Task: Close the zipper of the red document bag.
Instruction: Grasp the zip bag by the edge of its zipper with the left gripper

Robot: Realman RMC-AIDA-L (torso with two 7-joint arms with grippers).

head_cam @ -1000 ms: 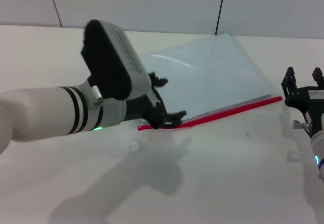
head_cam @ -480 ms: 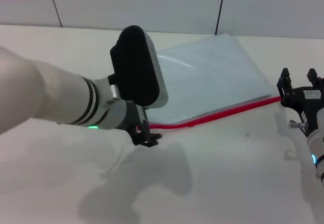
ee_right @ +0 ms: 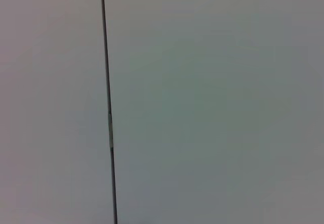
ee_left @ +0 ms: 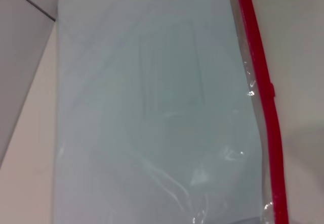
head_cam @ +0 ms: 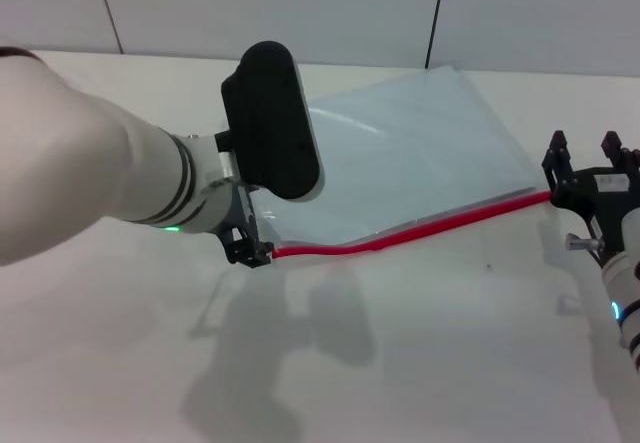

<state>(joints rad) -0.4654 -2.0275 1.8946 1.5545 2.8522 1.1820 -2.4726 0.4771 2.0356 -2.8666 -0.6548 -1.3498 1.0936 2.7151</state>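
The red document bag [head_cam: 420, 153] lies flat on the white table, a large translucent pale blue-grey pouch. Its zipper [head_cam: 420, 229], a thin red strip, runs along the near long edge. My left gripper [head_cam: 248, 250] sits low at the zipper's left end, a little above it, under the black wrist housing. In the left wrist view the bag [ee_left: 152, 113] fills the picture and the zipper [ee_left: 263, 107] runs along one side. My right gripper [head_cam: 582, 153] stands open and upright just beyond the zipper's right end, holding nothing.
A grey wall with a dark vertical seam [head_cam: 434, 18] stands behind the table [head_cam: 450, 363]. The right wrist view shows only that wall and the seam [ee_right: 107, 107]. My left arm's shadow falls on the table in front of the bag.
My left gripper has slid leftward along the zipper, from partway along it to its left end. The right gripper has edged closer to the zipper's right end.
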